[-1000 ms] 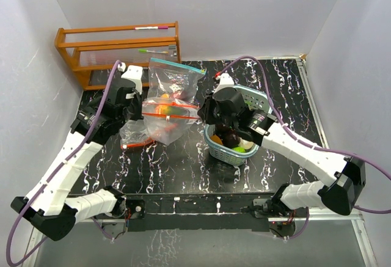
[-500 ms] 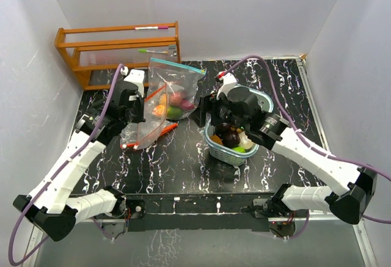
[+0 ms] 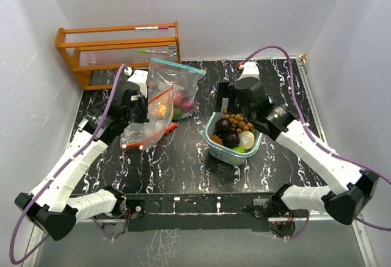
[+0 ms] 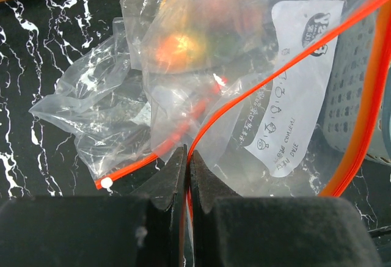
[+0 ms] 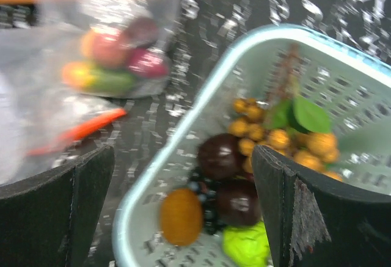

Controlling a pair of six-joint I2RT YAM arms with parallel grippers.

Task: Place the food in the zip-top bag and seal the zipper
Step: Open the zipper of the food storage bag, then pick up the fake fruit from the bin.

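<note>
Wood shows first at the far left: a wooden rack (image 3: 116, 50) against the back wall, at the edge of the black marbled table (image 3: 183, 169). Just in front of it the left gripper (image 3: 139, 111) (image 4: 186, 157) is pinched tight, its jaws closed on the orange zipper strip (image 4: 275, 77) of the zip-top bag (image 3: 174, 80). The bag's clear film rises from this grip and spreads away from the fingers toward the basket side. Some food (image 3: 177, 103) (image 4: 183, 41) sits inside another bag behind it: orange, red and green pieces bunched together, beyond the left fingertips and apart from them, seen through the plastic. To the right of the bag, near but not touching it in the top view, stands the teal basket (image 3: 211, 140) (image 5: 201, 96). It holds dark red fruits (image 5: 217, 156), an orange piece (image 5: 181, 216), a green piece (image 5: 247, 245) and a cluster of brown nuts (image 5: 275, 138) with a leaf. The right gripper (image 3: 235, 105) (image 5: 183, 175) hangs above the basket's far rim with its jaws spread wide and nothing between them; the basket's pieces lie below and between the two fingers, untouched.
</note>
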